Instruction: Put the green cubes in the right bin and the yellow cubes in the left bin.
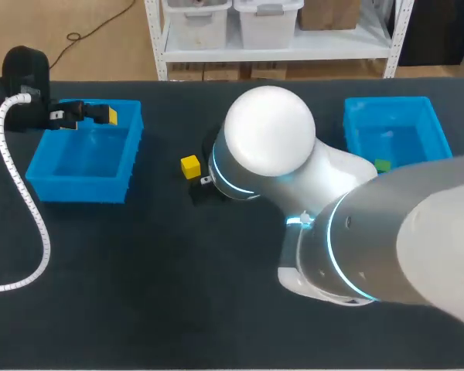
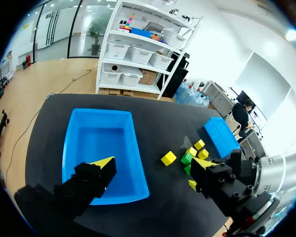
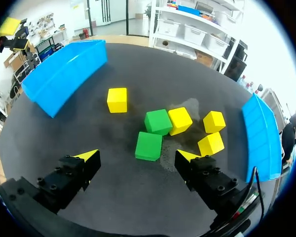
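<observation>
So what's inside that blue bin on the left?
Nothing shows: the left bin has a bare blue floor. The left gripper hangs open above it, and one finger covers the near corner.

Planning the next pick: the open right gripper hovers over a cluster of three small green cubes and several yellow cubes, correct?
Not quite. The right wrist view shows only two green cubes in that cluster, not three. The rest holds: the right gripper is open above them, with yellow cubes alongside.
</observation>
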Motion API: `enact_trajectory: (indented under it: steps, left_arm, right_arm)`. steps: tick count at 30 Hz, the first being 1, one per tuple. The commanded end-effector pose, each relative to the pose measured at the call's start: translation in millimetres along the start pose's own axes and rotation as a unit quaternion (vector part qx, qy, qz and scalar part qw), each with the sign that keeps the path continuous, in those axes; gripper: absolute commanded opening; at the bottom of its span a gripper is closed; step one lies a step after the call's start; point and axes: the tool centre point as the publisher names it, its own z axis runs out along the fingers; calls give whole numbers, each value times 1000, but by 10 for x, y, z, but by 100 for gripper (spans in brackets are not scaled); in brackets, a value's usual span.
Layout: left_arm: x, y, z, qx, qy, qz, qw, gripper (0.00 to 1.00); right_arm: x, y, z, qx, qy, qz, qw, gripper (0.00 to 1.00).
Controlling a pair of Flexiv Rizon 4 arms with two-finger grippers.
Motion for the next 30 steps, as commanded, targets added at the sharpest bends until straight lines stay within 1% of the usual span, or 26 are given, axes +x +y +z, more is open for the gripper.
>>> enact_trajectory:
  steps: [1,3,14,16,24,30]
  left_arm:
    - [1,6,4,1,0,0,1000,100]
    - [1,6,4,1,0,0,1000,100]
    - [1,6,4,1,0,0,1000,100]
    - [1,6,4,1,0,0,1000,100]
    - [1,6,4,1,0,0,1000,100]
    - [1,6,4,1,0,0,1000,100]
  right_arm:
    - [-46,-31,-24,1,-2,3,1000,100]
    - [-47,-61,-207,13,1,-6,1000,100]
    - [-47,-61,-207,13,1,-6,1000,100]
    - [-42,-85,-102,22,16,8,1000,100]
    - [-114,-18,-8,19,10,10,1000,100]
    - [-141,-34,133,33,12,28,999,100]
